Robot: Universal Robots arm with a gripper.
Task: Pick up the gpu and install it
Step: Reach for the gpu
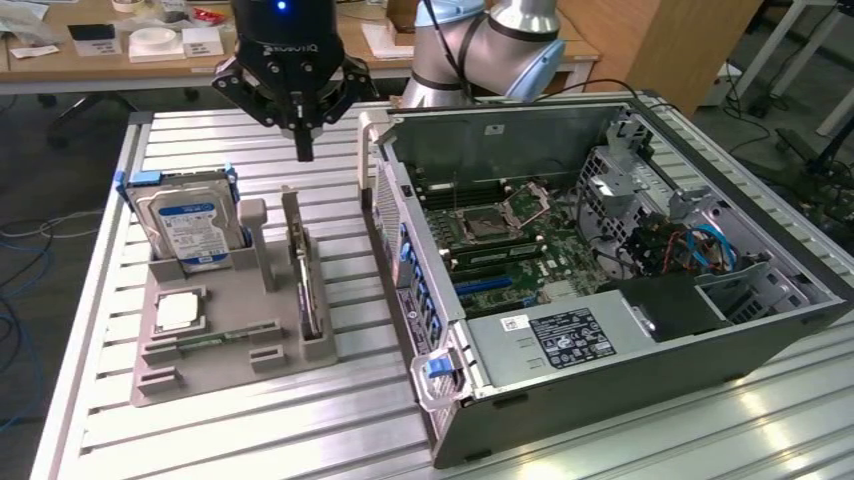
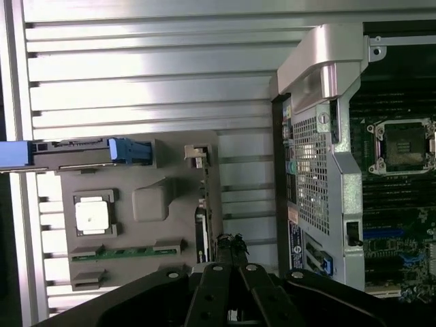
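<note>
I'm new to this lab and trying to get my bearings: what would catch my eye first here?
The open computer case on the exterior view's right dominates, its motherboard exposed. On that view's left, a grey holder carries a blue-labelled hard drive and the gpu standing on edge, with the shut black gripper hanging empty above them.

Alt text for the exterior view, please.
The arm's shut tool hangs above the gpu, clear of it; the gpu stands edge-on in a grey holder on a slatted table. A blue-labelled hard drive stands in the holder, and an open computer case lies on the exterior view's right.
</note>
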